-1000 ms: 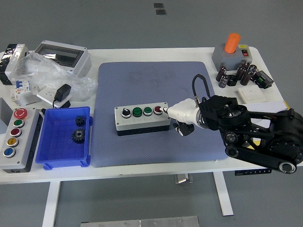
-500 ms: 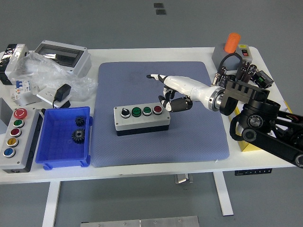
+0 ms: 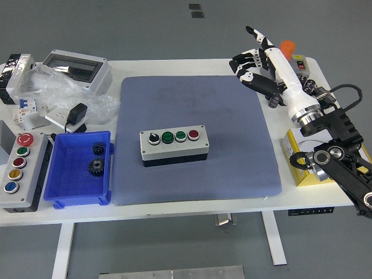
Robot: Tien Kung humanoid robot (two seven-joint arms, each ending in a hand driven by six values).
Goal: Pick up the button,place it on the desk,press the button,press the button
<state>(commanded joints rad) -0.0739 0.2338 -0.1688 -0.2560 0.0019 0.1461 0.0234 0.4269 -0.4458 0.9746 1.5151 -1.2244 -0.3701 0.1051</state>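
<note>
**Right hand raised clear of the button box**

Head view. The button box (image 3: 174, 145) sits flat on the blue mat (image 3: 195, 174) at the middle of the table (image 3: 192, 209), long side facing the camera. Its top carries a row of four controls: a black knob, two green buttons and a red button (image 3: 193, 135) at the right end. Nothing touches the box.

The right hand (image 3: 256, 61) is lifted high over the table's far right corner, well apart from the box. It holds nothing: the forefinger points up and away, and the other fingers are loosely bent. The arm runs down from it to the right edge, passing over a yellow block (image 3: 302, 165). Behind the hand stand a grey unit with an orange cap (image 3: 287, 46) and a cluster of dark capacitors (image 3: 311, 90). The left hand is not in view.

At the left of the table lie a blue bin (image 3: 64, 174) holding two gears (image 3: 96, 165), a second, larger button panel (image 3: 17, 168), a clear-lidded enclosure (image 3: 75, 67) and crumpled plastic wrap (image 3: 52, 93).

Progress, as judged from this arrangement: the picking up and placing appear done, since the box rests squarely on the mat with no hand on it. Whether one or both presses are complete cannot be told; no button looks lit or depressed. With the hand this far off, a remaining press would call for a fresh reach down to the row.
</note>
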